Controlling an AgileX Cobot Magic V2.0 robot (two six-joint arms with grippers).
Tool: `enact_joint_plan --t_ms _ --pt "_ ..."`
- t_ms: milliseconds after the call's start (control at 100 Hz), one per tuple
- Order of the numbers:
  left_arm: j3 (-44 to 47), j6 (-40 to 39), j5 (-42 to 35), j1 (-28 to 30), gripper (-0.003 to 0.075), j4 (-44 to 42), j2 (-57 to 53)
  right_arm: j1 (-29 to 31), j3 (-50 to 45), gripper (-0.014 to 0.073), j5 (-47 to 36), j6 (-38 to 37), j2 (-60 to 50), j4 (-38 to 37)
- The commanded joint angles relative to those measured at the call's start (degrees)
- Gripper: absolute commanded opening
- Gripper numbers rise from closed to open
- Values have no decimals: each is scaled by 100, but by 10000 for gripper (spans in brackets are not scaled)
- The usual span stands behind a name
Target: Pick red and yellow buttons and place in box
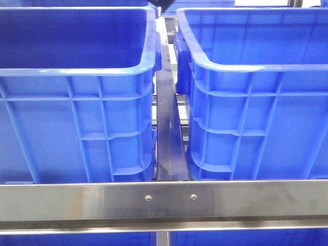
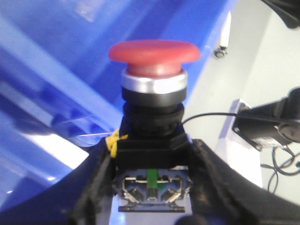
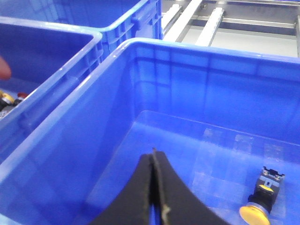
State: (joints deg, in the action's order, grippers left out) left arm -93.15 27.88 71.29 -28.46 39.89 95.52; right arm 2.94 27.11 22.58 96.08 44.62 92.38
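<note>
the left claw (image 2: 152, 197) grips the black square base of a red mushroom-head push button (image 2: 154, 52), its fingers (image 2: 96, 187) pressed against both sides. the button's long axis runs straight out from the claw, red cap farthest away, silver collar and black body between. a yellow tie sits at the base corner, and metal contacts with a green strip show between the fingers. behind it lies the blurred wall of a blue plastic crate (image 2: 56, 93), so the button seems raised by the bin rather than resting in it.

the right claw (image 3: 154, 187) is closed with nothing between its tips, hovering inside the right blue crate (image 3: 197, 51). a yellow-capped push button (image 3: 261, 200) with a black body lies on its side on that crate's floor, near the claw and off to one side, so the right arm is nearer to it. the front view shows the two crates (image 1: 77, 102) on a steel frame (image 1: 164, 200).
</note>
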Motion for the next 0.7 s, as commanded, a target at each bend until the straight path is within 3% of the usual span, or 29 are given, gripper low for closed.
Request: enact_joint_plan --t_ms 0,60,180,250,360,460,690 --pt "-177 26 -52 -50 -3 358 -285 25 162 20 143 51 -47 281" --pt "-177 26 -52 -50 -3 358 -285 25 162 132 194 51 -47 281" --pt "-177 26 -52 -40 -3 358 -285 25 186 505 353 51 -47 346" --pt "-177 26 -52 -40 -3 358 -285 25 231 661 415 9 -47 523" --pt "-177 26 -52 -40 -3 358 -285 25 408 628 636 -519 -22 672" --pt "-177 26 -52 -40 -3 358 -285 25 643 620 1006 -1449 94 667" --pt "-177 26 -52 -40 -3 358 -285 25 1282 620 2638 -3238 792 646"
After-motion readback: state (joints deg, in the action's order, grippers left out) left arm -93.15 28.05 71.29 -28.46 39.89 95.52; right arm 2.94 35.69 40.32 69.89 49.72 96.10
